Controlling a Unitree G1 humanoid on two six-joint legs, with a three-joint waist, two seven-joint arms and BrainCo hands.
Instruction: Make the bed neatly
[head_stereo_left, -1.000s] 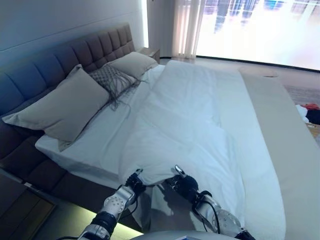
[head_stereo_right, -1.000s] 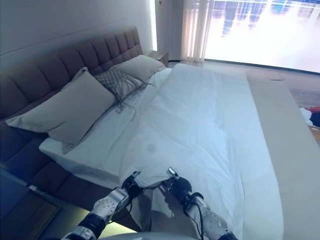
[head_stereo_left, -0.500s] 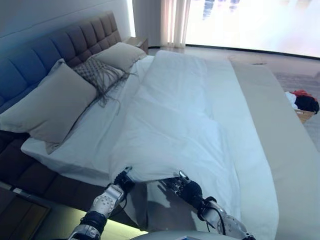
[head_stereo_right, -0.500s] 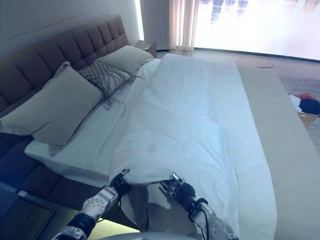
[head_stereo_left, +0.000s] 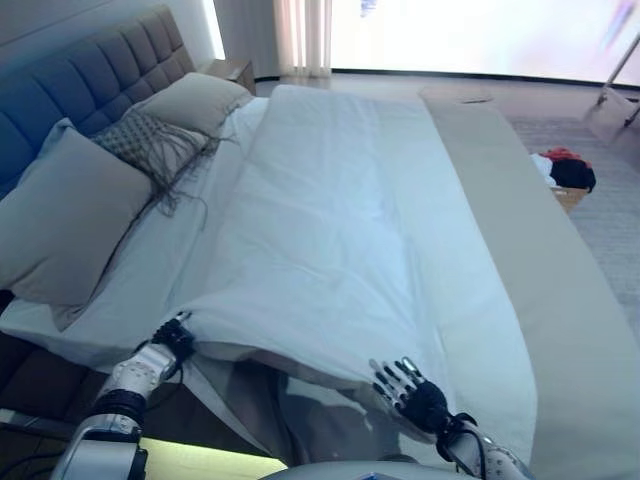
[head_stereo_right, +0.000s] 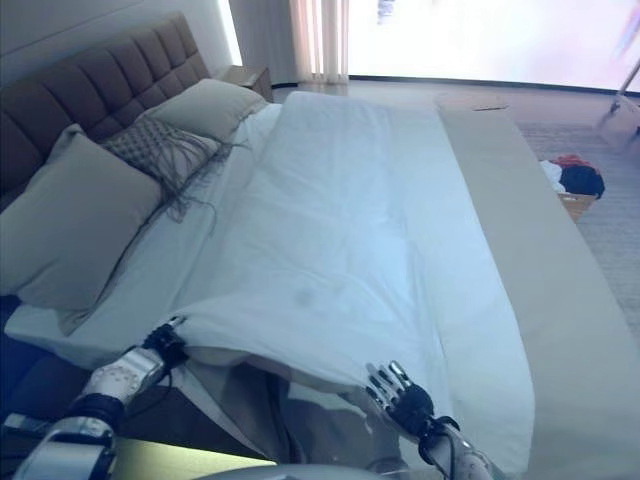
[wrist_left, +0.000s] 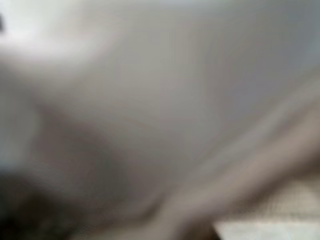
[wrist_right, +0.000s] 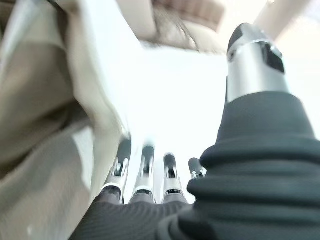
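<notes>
White duvet (head_stereo_left: 330, 240) spread down the middle of the bed (head_stereo_left: 560, 330), from the top centre of the frame to the lower centre, near edge lifted off the mattress and sagging between the two hands. Left hand (head_stereo_left: 172, 338) at lower left, tucked in at the duvet's near corner, fingertips hidden in the cloth; closed, pinching the duvet's edge, and nothing but blurred pale fabric in the left wrist view. Right hand (head_stereo_left: 410, 385) at lower centre-right, just over the duvet's raised edge, fingers (wrist_right: 145, 167) straight and spread, holding nothing, confirmed in the right wrist view with cloth beside them. Large grey pillow (head_stereo_left: 60, 225) at far left against the tufted headboard (head_stereo_left: 90, 75); fringed patterned cushion (head_stereo_left: 145, 140) above it, another pale pillow (head_stereo_left: 195, 98) further up. Beige bed runner (head_stereo_left: 520, 200) along the right side. Basket with dark and red clothes (head_stereo_left: 565, 175) on the floor at upper right.
</notes>
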